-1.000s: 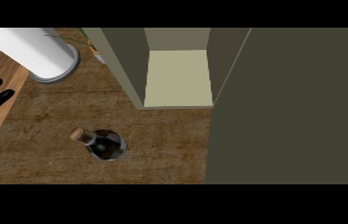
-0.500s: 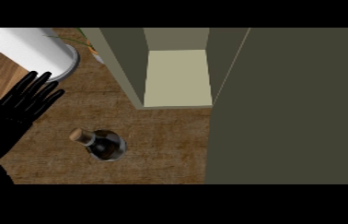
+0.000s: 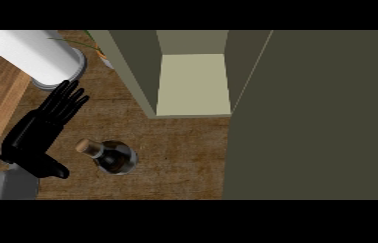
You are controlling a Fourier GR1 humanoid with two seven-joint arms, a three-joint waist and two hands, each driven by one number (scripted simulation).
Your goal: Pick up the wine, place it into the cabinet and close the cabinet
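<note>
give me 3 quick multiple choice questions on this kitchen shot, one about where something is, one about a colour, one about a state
1. Where is the wine bottle relative to the left hand?
A. to the hand's right on the counter
B. inside the cabinet
C. held in the hand

2. What colour is the hand?
A. white
B. black
C. red

3. What state is the cabinet in?
A. shut
B. open, with the bottle inside
C. open, with no bottle on the shelf that shows

Answers:
1 A, the bottle stands on the wooden counter beside the hand, untouched.
2 B, its palm and fingers are black.
3 C, the pale shelf is exposed and bare.
</note>
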